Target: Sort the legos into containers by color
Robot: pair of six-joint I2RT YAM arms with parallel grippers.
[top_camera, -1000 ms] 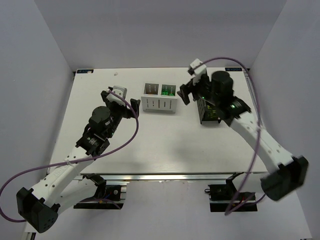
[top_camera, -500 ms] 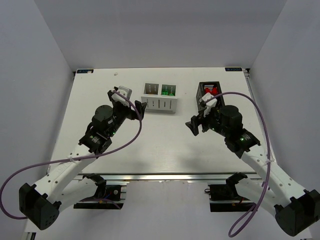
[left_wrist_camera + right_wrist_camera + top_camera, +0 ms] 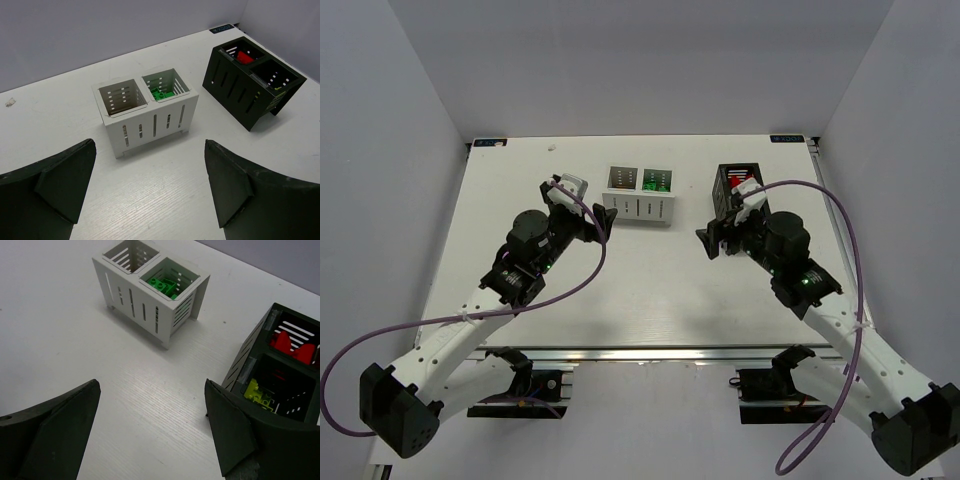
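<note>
The white box (image 3: pixel 638 207) stands at the back middle of the table, with bright green legos (image 3: pixel 656 181) in its right compartment; its left compartment looks empty. The black box (image 3: pixel 724 190) stands to its right, with red legos (image 3: pixel 740 180) in its far compartment. In the right wrist view the black box (image 3: pixel 240 371) holds red legos (image 3: pixel 292 342) and yellow-green legos (image 3: pixel 257 390), and the white box (image 3: pixel 131 297) holds green legos (image 3: pixel 165 285). My left gripper (image 3: pixel 595 222) is open and empty, just left of the white box. My right gripper (image 3: pixel 715 242) is open and empty, just in front of the black box.
The left wrist view shows the white box (image 3: pixel 145 127) with green legos (image 3: pixel 162 94) and the black box (image 3: pixel 235 95) with a red lego (image 3: pixel 244 56). I see no loose legos on the white table (image 3: pixel 620 290). Grey walls close in the back and sides.
My right arm has pulled back from above the black box to the table in front of it. My left arm has edged a little toward the white box.
</note>
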